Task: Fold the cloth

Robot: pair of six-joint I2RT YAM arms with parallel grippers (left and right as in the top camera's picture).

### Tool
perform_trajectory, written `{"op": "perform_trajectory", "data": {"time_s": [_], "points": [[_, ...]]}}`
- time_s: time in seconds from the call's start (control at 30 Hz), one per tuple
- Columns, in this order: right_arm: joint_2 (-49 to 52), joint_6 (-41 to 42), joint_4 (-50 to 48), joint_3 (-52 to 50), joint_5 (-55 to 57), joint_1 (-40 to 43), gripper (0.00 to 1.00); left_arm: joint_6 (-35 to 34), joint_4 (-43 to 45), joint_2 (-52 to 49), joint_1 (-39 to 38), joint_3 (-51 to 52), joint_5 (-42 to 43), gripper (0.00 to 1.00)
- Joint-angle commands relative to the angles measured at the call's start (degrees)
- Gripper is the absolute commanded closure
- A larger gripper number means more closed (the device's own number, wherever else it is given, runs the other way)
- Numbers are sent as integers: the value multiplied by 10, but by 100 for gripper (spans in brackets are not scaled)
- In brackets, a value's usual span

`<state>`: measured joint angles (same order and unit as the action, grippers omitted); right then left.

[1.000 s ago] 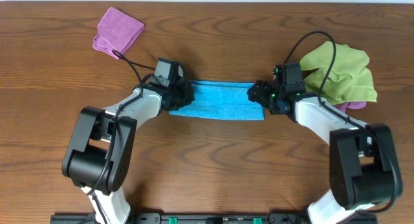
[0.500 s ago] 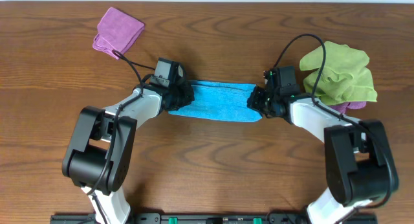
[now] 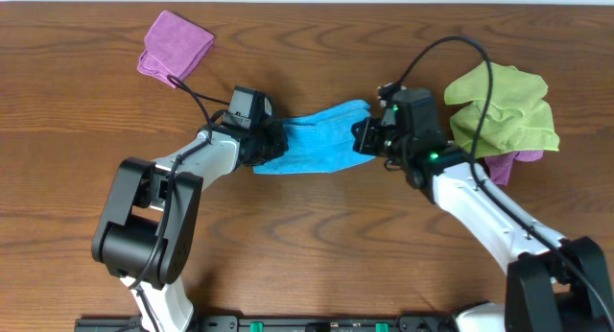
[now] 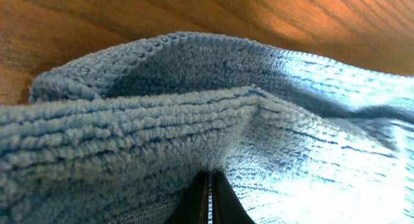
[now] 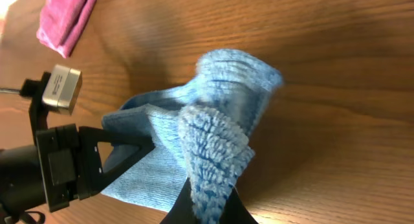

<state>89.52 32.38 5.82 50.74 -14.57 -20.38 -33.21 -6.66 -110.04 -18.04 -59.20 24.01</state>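
Note:
The blue cloth (image 3: pixel 317 140) lies stretched between both arms on the wooden table. My left gripper (image 3: pixel 265 142) is shut on its left end; in the left wrist view the cloth (image 4: pixel 213 120) fills the frame and the black fingertips (image 4: pixel 197 208) pinch a fold of it. My right gripper (image 3: pixel 366 135) is shut on the cloth's right end and holds it raised off the table. In the right wrist view that end (image 5: pixel 217 159) bunches between the right gripper's (image 5: pixel 208 208) fingers, with the left gripper (image 5: pixel 97 156) visible at the far end.
A folded purple cloth (image 3: pixel 175 42) lies at the back left, also seen as the purple cloth (image 5: pixel 65 20) in the right wrist view. A crumpled green cloth (image 3: pixel 504 106) sits at the right over a purple piece (image 3: pixel 504 164). Cables loop from both wrists.
My right gripper has shut on the cloth's right end, then lifted it and carried it left and back. The cloth, flat before, now rises at that end. The left arm stayed put.

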Motion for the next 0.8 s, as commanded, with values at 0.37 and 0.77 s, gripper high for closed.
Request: {"op": "perform_trajectory", "data": {"time_s": [0.37,0.77], "points": [[136,-14,2,159,75,-130,99,4,-14,17,5,-8,0,94],[169,-26,2,172,83,-188,99,35,-73,118,80,-8,-2,94]]}}
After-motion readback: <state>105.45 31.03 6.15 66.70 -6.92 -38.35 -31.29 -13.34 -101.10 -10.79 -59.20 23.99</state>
